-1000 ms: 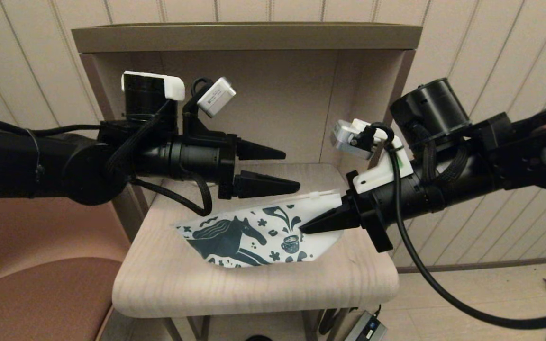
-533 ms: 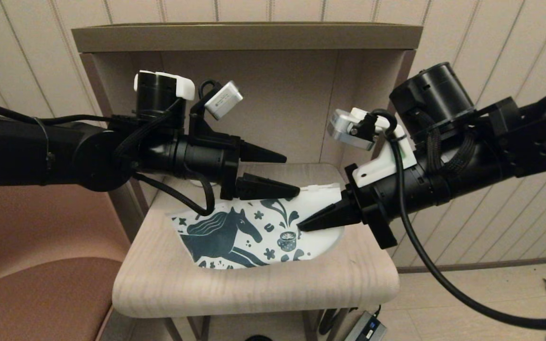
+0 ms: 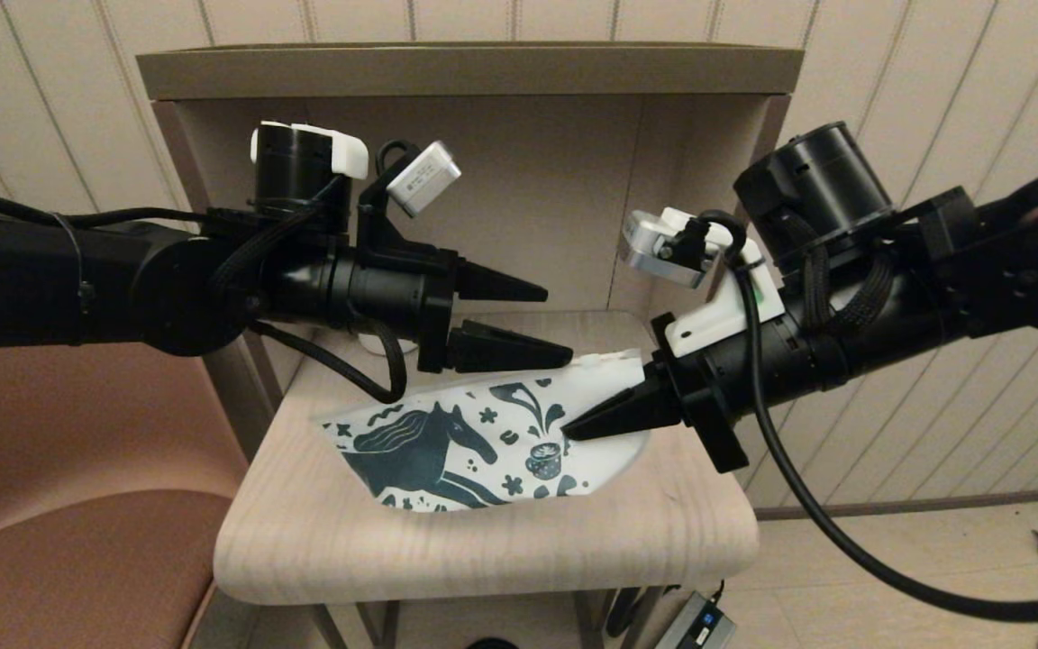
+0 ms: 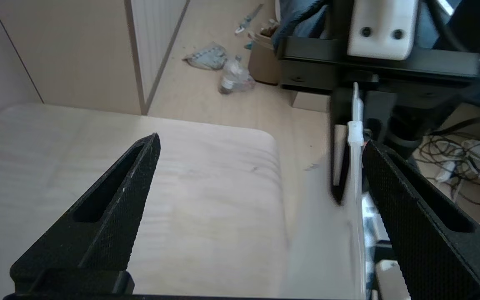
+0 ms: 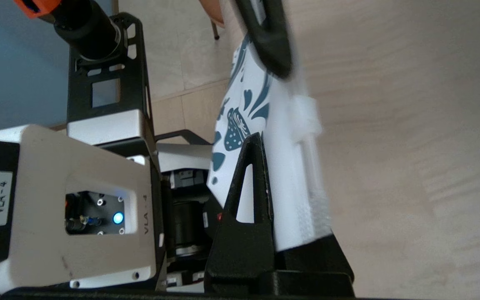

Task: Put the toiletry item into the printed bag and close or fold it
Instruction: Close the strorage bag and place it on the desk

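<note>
Pale wooden shelf unit (image 3: 474, 72) with a flat top board, side panels and a rounded light-wood lower surface (image 3: 483, 541). Behind the unit, cream wall panelling (image 3: 933, 90) with vertical grooves. Left of the unit, a reddish-brown upholstered seat (image 3: 68, 541). Right of the unit, light tiled floor (image 3: 888, 613) with a dark skirting strip along the wall. Below the unit's front edge, a small grey power adapter (image 3: 697, 624). Soft, warm, even light.

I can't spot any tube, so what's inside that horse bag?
Its inside is hidden. The printed bag is held up off the wooden table by the right tool, shut on its end. The open left tool hovers at its top edge. No tube shows.
</note>
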You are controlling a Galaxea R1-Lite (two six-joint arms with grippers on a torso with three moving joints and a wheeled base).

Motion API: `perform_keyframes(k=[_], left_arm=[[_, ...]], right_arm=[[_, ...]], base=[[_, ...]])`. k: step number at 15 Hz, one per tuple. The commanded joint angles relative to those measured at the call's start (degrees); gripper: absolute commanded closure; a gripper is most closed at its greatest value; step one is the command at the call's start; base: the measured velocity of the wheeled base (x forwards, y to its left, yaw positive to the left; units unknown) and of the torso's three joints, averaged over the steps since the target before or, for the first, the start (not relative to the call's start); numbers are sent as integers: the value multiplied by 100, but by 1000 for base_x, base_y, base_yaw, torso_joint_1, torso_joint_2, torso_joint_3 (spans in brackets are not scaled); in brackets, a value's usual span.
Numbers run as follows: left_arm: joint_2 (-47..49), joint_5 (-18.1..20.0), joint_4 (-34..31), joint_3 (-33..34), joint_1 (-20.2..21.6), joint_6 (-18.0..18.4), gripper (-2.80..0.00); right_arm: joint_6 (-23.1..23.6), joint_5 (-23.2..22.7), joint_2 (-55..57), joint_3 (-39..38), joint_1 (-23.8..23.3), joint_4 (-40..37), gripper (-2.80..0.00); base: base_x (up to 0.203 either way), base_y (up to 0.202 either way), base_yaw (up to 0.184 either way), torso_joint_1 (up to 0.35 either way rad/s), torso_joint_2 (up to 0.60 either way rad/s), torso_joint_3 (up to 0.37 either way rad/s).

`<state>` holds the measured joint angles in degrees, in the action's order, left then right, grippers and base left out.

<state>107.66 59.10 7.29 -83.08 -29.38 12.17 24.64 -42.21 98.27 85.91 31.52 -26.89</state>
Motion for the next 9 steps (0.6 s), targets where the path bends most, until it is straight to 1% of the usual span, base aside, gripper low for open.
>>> perform_keyframes(k=[1, 3, 8, 9], left_arm=[[-145, 37, -124, 16, -2, 11, -280], [-239, 100, -420, 3, 2, 39, -280], [-370, 114, -1116, -301, -14, 48, -280], [-360, 119, -1130, -332, -48, 49, -280]], right_arm=[[14, -22, 62, 42, 3, -18, 0], [23, 99, 99, 65, 12, -12, 0], [23, 125, 166, 128, 29, -10, 0], [19, 132, 179, 128, 50, -9, 0]], base=[[0, 0, 0, 0, 0, 0], [0, 0, 0, 0, 0, 0], [0, 0, 0, 0, 0, 0], [0, 0, 0, 0, 0, 0]])
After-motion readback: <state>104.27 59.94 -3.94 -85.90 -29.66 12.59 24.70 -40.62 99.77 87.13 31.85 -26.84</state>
